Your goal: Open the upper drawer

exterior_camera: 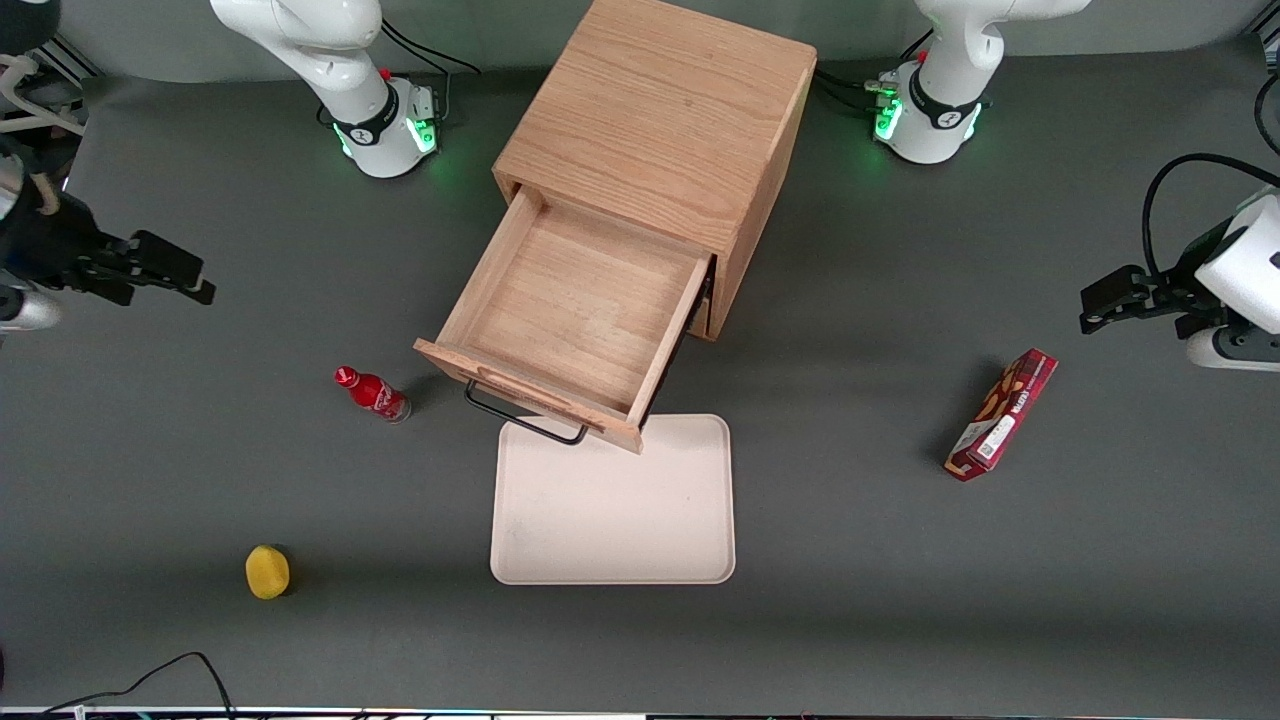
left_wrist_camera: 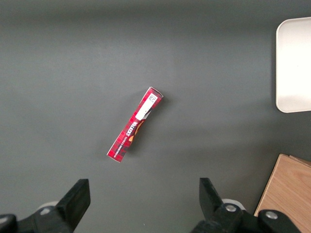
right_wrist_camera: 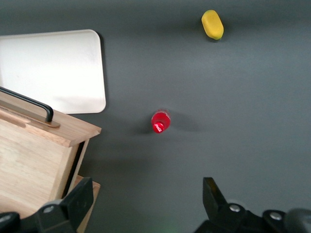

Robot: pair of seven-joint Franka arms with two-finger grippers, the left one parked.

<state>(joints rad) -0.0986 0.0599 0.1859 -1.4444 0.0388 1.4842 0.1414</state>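
The wooden cabinet (exterior_camera: 660, 120) stands mid-table with its upper drawer (exterior_camera: 580, 300) pulled far out, its bare floor showing. The thin black bar handle (exterior_camera: 520, 415) hangs over the edge of a tray. In the right wrist view the drawer (right_wrist_camera: 34, 155) and its handle (right_wrist_camera: 26, 103) show beside the gripper. My gripper (exterior_camera: 203, 280) hovers above the table toward the working arm's end, well apart from the drawer. It is open (right_wrist_camera: 146, 194) with nothing between its fingers. The lower drawer is hidden under the upper one.
A cream tray (exterior_camera: 610, 500) lies in front of the cabinet, nearer the front camera. A small red bottle (exterior_camera: 372, 393) stands beside the drawer front. A yellow object (exterior_camera: 267, 571) lies nearer the camera. A red box (exterior_camera: 1003, 414) lies toward the parked arm's end.
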